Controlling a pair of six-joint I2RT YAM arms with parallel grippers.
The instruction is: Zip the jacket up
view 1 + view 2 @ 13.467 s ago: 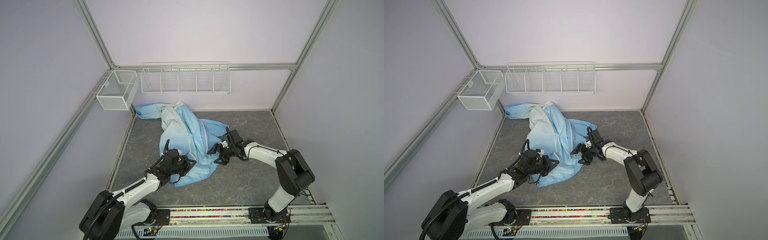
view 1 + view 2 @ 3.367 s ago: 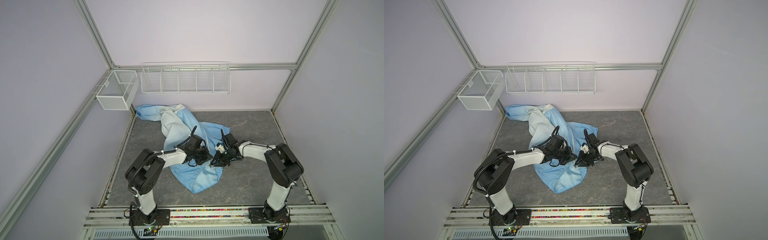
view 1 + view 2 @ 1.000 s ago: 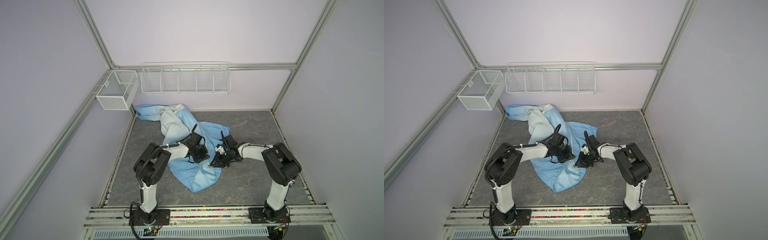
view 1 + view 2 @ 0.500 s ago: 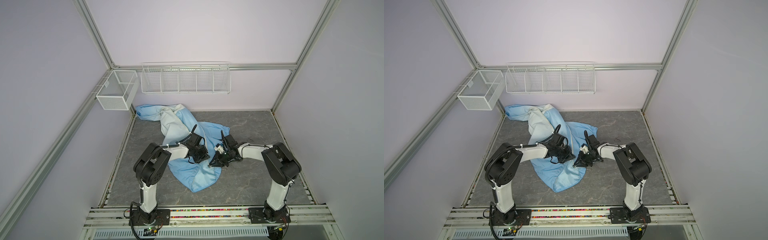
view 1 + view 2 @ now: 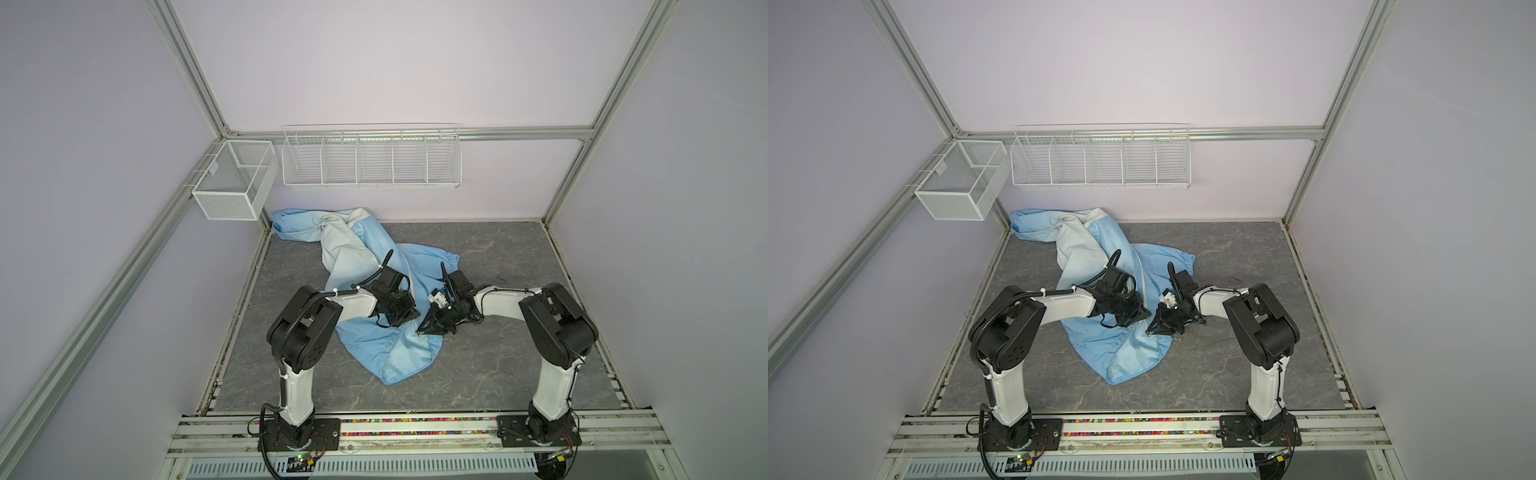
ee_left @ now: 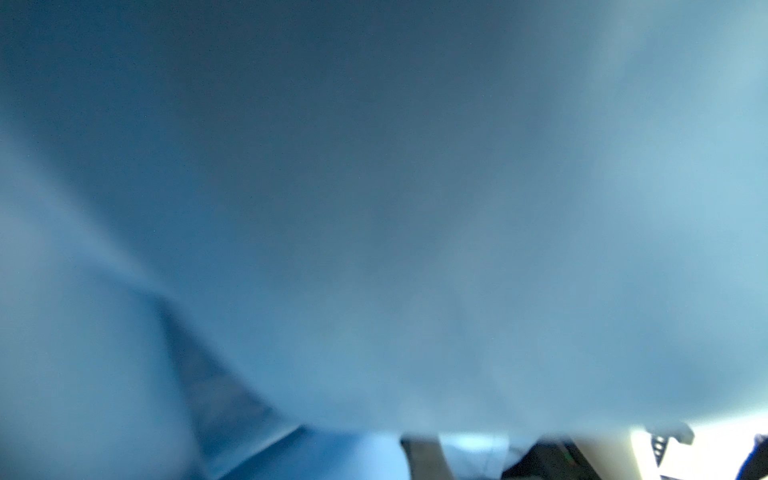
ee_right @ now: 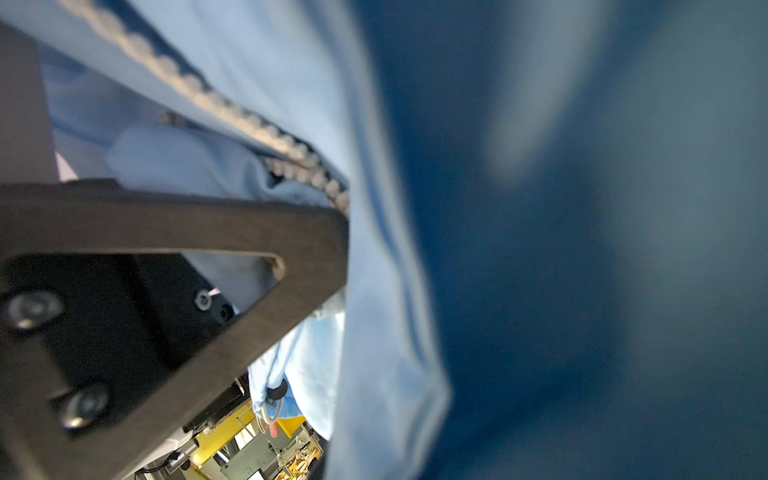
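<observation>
Jaws on the left arm (image 5: 353, 305), which rose from the rail (image 5: 415, 428) along the table's near edge, were clenched tight and set down on the jacket (image 5: 361, 253) near the middle of the table (image 5: 519, 374). Whether they pinched any cloth could not be told, since that arm's wrist view was filled with blurred blue fabric. Jaws on the right arm (image 5: 498, 301) met the jacket's right edge just beside them, but I could not tell whether they were parted or clamped. In the right wrist view one black jaw lay against pale blue fabric, with the cream zipper (image 7: 232, 110) teeth running past its tip. The jacket's rounded blue end lay nearest, left of centre. From there the garment ran past both jaws, paling to whitish, and one sleeve reached the far-left corner. On the back wall hung a wire rack (image 5: 371, 160), with a mesh basket (image 5: 232, 187) to its left.
</observation>
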